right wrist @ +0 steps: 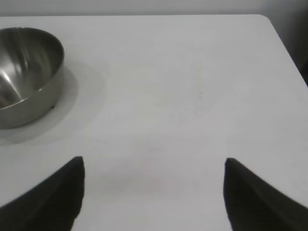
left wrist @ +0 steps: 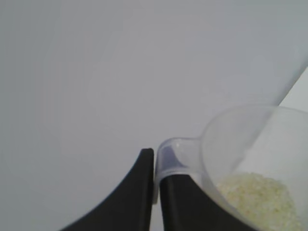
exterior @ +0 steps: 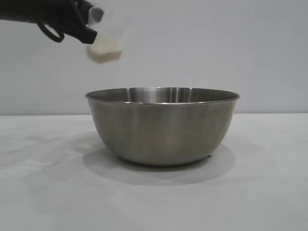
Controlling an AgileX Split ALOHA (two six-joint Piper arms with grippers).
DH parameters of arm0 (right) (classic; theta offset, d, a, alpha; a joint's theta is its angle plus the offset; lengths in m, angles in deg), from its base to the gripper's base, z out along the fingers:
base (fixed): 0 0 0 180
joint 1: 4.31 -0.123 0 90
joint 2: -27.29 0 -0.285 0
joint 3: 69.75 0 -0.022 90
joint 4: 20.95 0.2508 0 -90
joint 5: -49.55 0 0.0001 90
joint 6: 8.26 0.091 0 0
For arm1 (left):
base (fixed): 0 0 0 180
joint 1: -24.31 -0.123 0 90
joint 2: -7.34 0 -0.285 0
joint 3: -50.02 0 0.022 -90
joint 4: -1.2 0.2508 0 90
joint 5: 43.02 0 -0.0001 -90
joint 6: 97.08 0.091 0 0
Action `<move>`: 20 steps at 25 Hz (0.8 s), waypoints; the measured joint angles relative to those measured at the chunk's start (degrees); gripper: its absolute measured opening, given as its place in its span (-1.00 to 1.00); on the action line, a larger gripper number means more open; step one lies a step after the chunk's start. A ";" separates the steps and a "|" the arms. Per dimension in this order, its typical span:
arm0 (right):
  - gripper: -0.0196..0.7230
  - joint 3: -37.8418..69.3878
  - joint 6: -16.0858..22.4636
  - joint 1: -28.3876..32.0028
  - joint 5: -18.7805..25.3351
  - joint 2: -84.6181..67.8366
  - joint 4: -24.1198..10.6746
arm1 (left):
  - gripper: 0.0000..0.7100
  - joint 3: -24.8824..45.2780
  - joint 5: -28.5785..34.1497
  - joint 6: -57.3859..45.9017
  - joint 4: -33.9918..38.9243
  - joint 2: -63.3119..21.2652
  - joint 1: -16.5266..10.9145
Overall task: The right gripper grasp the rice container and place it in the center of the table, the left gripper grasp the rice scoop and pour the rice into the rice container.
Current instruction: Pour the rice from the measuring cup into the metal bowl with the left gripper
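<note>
while the bowl (exterior: 162,127) sits mid-table (exterior: 43,192), left gripper (left wrist: 154,192) clamps the scoop (exterior: 105,50) of rice (left wrist: 257,197) above its left rim; next: tip it in. right gripper (right wrist: 153,192) parked open.

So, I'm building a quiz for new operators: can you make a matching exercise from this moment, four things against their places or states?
Things:
1. rice scoop
2. rice container
3. right gripper
4. rice

States:
A. open, over bare table, holding nothing
B. standing on the table, nothing visible inside it
C. inside the clear cup
D. held aloft by the left gripper, above the bowl's left rim

Pairs: 1-D, 2-B, 3-A, 4-C
</note>
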 joint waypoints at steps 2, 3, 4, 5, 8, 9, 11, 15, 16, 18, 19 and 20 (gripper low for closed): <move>0.49 0.00 0.00 0.00 0.00 0.00 0.00 | -1.00 0.00 -0.11 3.61 3.63 0.00 0.00; 0.49 0.00 0.00 0.00 0.00 0.00 0.00 | -1.00 0.00 -0.11 5.65 5.17 0.00 0.00; 0.49 0.00 0.00 0.00 0.00 0.00 0.00 | -1.00 0.00 -0.11 7.62 6.41 0.00 0.00; 0.49 0.00 0.00 0.00 0.00 0.00 0.00 | -1.00 0.00 -0.11 9.30 7.83 0.00 0.00; 0.49 0.00 0.00 0.00 0.00 0.00 0.00 | -1.00 0.00 -0.11 15.67 10.50 0.00 0.13; 0.49 0.00 0.00 0.00 0.00 0.00 0.00 | -1.00 0.00 -0.11 17.71 10.79 0.00 0.54; 0.49 0.00 0.00 0.00 0.00 0.00 0.00 | -1.00 0.00 -0.11 22.99 10.91 0.00 1.75; 0.49 0.00 0.00 0.00 0.00 0.00 0.00 | -1.00 0.00 -0.11 32.01 10.91 0.00 4.28; 0.49 0.00 0.00 0.00 0.00 0.00 0.00 | -1.00 0.00 -0.11 33.71 10.91 0.00 4.67; 0.49 0.00 0.00 0.00 0.00 0.00 0.00 | -1.00 0.00 -0.11 37.82 10.91 0.00 5.60; 0.49 0.00 0.00 0.00 0.00 0.00 0.00 | -1.00 0.00 -0.11 39.63 10.91 0.00 5.92; 0.49 0.00 0.00 0.00 0.00 0.00 0.00 | -1.00 0.00 -0.11 41.74 10.91 0.00 6.15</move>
